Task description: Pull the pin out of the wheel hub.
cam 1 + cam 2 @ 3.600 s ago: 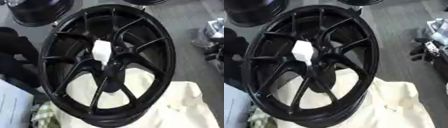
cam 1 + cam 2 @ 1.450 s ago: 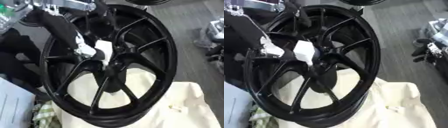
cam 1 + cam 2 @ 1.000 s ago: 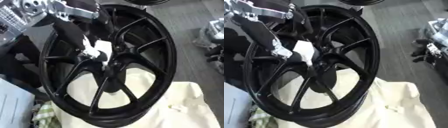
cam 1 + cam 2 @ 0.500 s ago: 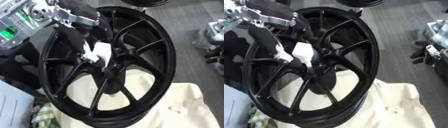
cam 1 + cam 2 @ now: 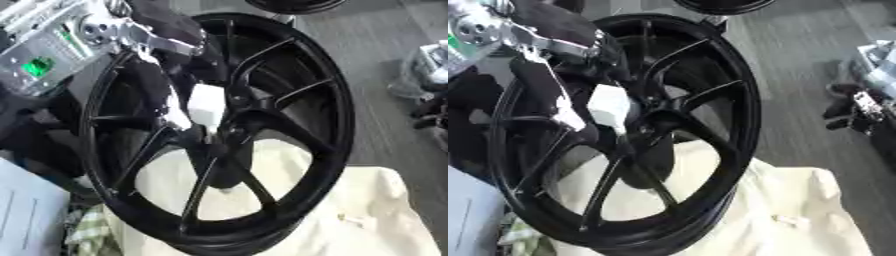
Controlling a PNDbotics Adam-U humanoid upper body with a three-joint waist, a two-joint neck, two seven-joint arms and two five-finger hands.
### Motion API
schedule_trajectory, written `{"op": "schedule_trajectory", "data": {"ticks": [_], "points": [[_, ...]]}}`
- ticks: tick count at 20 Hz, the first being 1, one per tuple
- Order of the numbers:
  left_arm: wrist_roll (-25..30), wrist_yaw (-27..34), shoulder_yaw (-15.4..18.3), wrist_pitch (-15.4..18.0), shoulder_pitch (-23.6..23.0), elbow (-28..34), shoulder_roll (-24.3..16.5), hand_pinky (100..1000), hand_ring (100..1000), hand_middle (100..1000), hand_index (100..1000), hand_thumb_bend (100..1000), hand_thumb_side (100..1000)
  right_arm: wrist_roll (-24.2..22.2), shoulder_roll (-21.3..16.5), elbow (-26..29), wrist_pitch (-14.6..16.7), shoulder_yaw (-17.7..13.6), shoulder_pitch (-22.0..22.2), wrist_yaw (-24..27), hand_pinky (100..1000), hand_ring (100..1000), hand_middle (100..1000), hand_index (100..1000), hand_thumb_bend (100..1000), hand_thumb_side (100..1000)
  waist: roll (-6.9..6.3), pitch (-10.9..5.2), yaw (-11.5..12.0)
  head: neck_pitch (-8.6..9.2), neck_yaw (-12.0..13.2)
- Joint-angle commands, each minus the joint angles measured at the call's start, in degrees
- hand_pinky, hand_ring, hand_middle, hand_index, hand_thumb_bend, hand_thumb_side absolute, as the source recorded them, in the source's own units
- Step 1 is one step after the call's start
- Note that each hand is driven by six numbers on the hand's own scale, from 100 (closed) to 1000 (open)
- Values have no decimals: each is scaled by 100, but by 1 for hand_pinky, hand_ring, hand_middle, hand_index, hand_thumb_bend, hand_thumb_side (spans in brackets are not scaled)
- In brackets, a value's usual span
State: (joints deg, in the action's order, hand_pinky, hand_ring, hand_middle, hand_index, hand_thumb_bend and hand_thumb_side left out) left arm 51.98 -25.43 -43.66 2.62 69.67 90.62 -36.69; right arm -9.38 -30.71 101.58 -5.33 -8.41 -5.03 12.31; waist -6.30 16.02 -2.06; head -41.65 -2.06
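- The black wheel hub (image 5: 262, 145) stands nearly upright and tilted, filling the middle of the frame; its lower rim sits on a cream cloth (image 5: 385, 215) that spreads to the lower right corner.
- The pin (image 5: 206, 104), a white block-shaped piece, sits just above and left of the hub's centre, among the spokes.
- The left hand (image 5: 166, 92) comes in from the upper left corner, its black fingers reaching down over the spokes right beside the pin's left edge; whether they are apart, together or touching the pin cannot be told, since black fingers merge with black spokes.
- Open room lies to the right of the hub, where grey floor (image 5: 376, 60) shows bare up to the right hand at the right edge; the left side is crowded by the arm and dark shapes.
- The left eye view shows the arm's silver housing with a green light (image 5: 39, 67) at upper left; in the right eye view this is mostly cut off.
- The right eye view shows more of the right hand at the right edge.
- Another dark wheel (image 5: 289, 5) is cut off by the top edge.
- The right hand shows in both views.
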Motion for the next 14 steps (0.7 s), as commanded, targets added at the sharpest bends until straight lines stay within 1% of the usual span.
{"op": "schedule_trajectory", "data": {"ticks": [1,3,5,8,10,14], "points": [[-1,-35,49,17,153,-13,-32,937,909,808,862,565,573,-25,-175,61,4,-22,-49,-23,602,652,531,809,100,796,55,-106,-4,56,26],[-1,-18,61,-20,161,-5,-20,927,897,792,842,554,544,-30,-175,59,4,-18,-51,-24,602,652,531,809,100,796,56,-107,-2,54,29],[-1,-3,69,-65,169,-6,-10,914,862,755,810,529,500,-34,-175,56,3,-15,-50,-27,602,652,531,809,100,797,56,-107,1,54,34],[-1,45,53,-131,171,-13,2,899,818,702,766,512,482,-38,-174,53,2,-11,-49,-37,602,652,531,809,100,798,56,-106,0,50,42],[-1,69,33,-157,172,-20,7,888,798,672,745,514,464,-41,-176,50,-1,-9,-47,-48,602,652,531,809,100,800,54,-107,-2,43,48],[-1,84,1,-190,168,-58,30,870,774,640,723,513,404,-33,-175,54,-12,-6,-49,-61,602,652,531,809,100,799,55,-105,-8,36,63]]}}
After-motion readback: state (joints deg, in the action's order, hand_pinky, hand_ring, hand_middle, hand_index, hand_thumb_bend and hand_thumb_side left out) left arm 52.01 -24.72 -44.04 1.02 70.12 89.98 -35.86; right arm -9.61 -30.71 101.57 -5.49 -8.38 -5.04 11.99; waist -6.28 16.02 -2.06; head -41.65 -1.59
